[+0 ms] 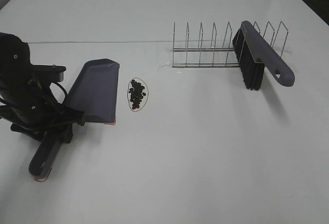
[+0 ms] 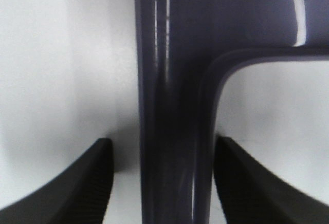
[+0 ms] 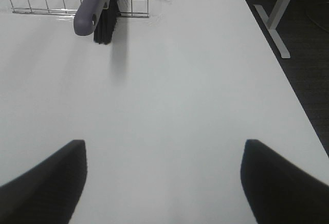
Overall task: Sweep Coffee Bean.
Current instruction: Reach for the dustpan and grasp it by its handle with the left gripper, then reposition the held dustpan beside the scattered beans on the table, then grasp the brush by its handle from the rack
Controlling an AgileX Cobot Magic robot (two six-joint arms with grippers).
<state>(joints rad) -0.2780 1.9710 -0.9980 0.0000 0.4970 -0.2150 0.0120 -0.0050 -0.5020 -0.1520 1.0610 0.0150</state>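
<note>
My left hand [image 2: 163,149] straddles the dustpan [image 1: 96,91] handle, spread, a gap showing on one side; I should centre, then clamp squarely. The beans [image 1: 137,93] lie on the worktop [image 1: 205,157] at the dustpan's 3 o'clock, so its lip must sit flat.

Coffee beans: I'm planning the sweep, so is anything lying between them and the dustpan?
Only the thin loop ringing the coffee beans. Otherwise, bare table separates them from the dustpan lip.
</note>
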